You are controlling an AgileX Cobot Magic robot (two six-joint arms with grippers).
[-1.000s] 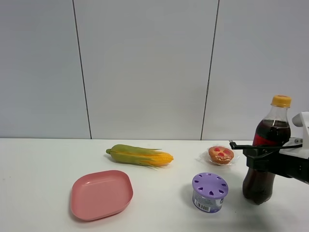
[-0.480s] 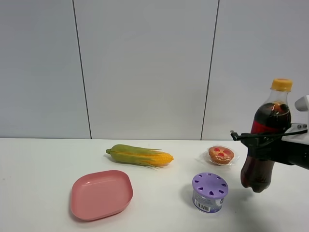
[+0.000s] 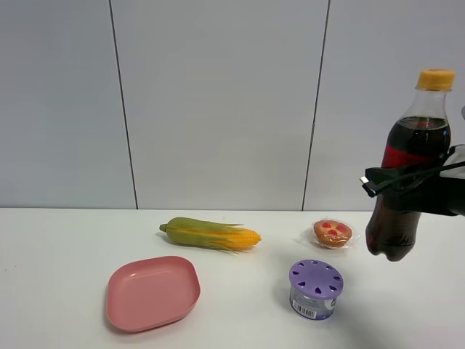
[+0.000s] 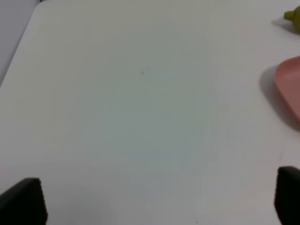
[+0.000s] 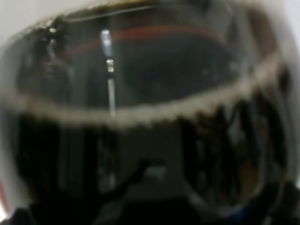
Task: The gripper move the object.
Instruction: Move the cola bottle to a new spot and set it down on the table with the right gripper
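The cola bottle (image 3: 407,160), clear plastic with dark cola, a red label and an orange-yellow cap, hangs in the air at the far right, slightly tilted, its base above the table. My right gripper (image 3: 396,183) is shut around its middle. The right wrist view is filled by the dark bottle (image 5: 150,112) up close. My left gripper (image 4: 154,201) is open over bare white table; only its two black fingertips (image 4: 21,199) show, and it is out of the exterior view.
A purple-lidded canister (image 3: 315,289) stands just below and left of the bottle. A wrapped pastry (image 3: 333,233) lies behind it. A corn cob (image 3: 211,233) lies mid-table and a pink plate (image 3: 153,291) sits front left, its edge also in the left wrist view (image 4: 288,89).
My right gripper has lifted the bottle off the table, rising steadily and shifting slightly right. The left gripper's motion cannot be judged.
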